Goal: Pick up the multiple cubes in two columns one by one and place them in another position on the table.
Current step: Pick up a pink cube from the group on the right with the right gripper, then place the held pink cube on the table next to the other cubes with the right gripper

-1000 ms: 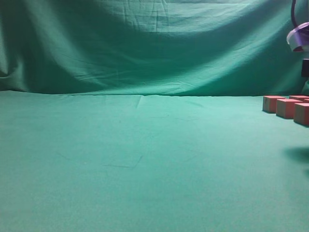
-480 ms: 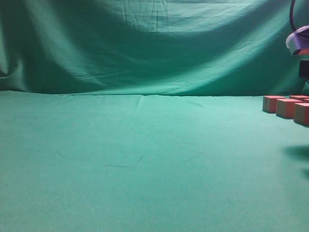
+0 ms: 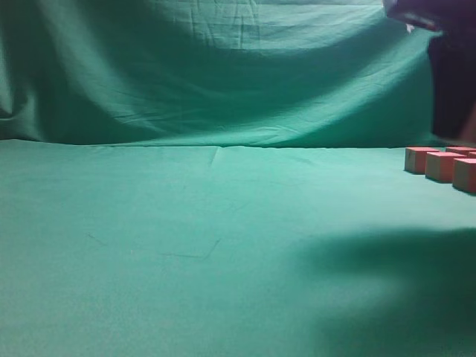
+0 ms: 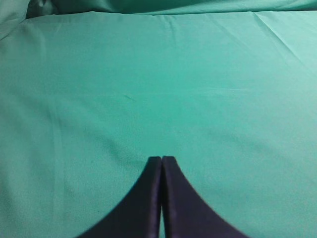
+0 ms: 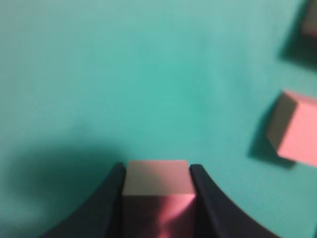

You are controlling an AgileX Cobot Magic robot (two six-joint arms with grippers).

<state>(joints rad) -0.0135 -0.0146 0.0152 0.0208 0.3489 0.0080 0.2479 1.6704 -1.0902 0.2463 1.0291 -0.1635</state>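
My right gripper is shut on one reddish-pink cube, its dark fingers pressed to the cube's two sides above the green cloth of the table. Two more cubes lie to the right, one nearby and one at the top corner. In the exterior view three cubes stand in a row at the right edge, and the dark right arm hangs above them, its fingers hidden. My left gripper is shut and empty over bare cloth.
A draped green backdrop rises behind the table. A broad shadow lies across the table's right front. The cloth shows faint creases near the middle.
The right arm has swung further into the exterior view, now a large dark shape at the top right. Its shadow has spread over the right front of the table. The three cubes have not moved.
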